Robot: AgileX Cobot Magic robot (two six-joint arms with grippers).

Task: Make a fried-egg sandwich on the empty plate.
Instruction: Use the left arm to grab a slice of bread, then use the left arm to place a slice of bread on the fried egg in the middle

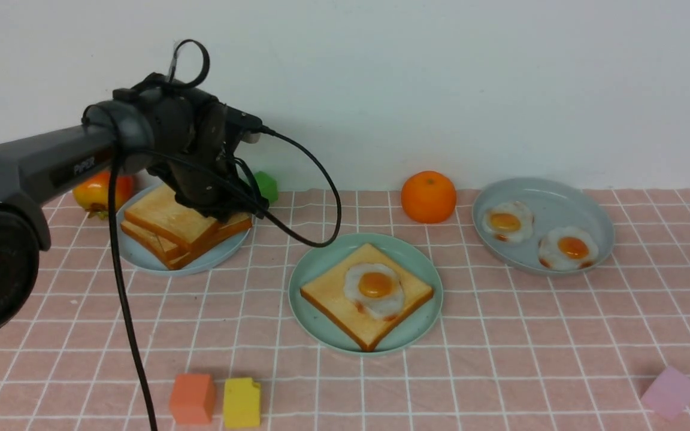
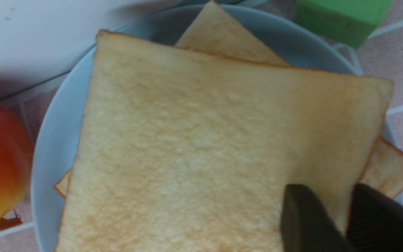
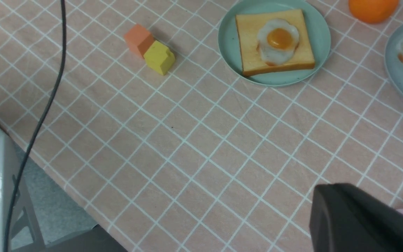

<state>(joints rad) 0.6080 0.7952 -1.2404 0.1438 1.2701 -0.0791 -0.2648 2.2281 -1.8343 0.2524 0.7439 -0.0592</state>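
Bright even light, soft shadows, close-up blur

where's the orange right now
In the front view the orange sits at the back of the table by the wall, right of centre, between the mint-green plate and the grey-blue dish.

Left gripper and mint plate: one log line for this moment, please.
left gripper: closing on top toast slice edge | mint plate: base toast with fried egg, uncovered | stage: second slice pickup
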